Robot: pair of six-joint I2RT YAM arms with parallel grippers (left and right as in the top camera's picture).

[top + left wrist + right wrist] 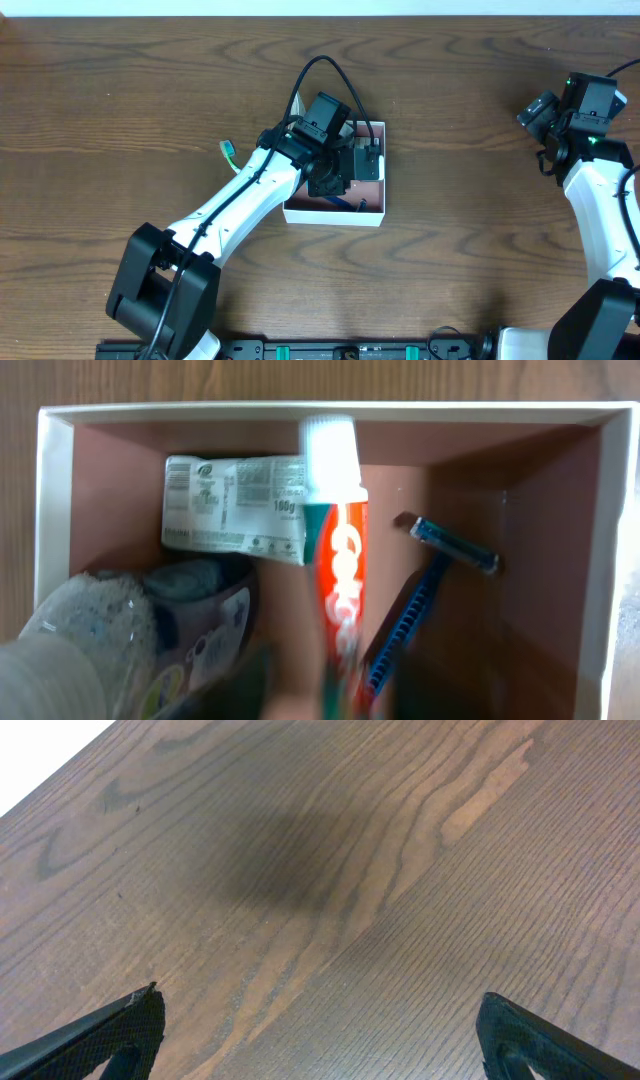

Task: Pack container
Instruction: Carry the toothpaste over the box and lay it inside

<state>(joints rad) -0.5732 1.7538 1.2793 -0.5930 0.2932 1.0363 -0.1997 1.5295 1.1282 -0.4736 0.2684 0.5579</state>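
Container [372, 216] sat mid-table [120, 100], left gripper [325, 183] hung directly over it, its finger state impossible to tell, toothpaste tube [336, 550] above the floor, white packet [232, 505] and blue razor [432, 588] lay inside, right gripper [320, 1032] hovered over the wood well apart, fingers spread wide.

The tabletop [120, 80] is dark brown wood with bold grain. The container [335, 218] sits flat at mid-frame. Left of it, apart from it, a green toothbrush [228, 153] lies on the wood.
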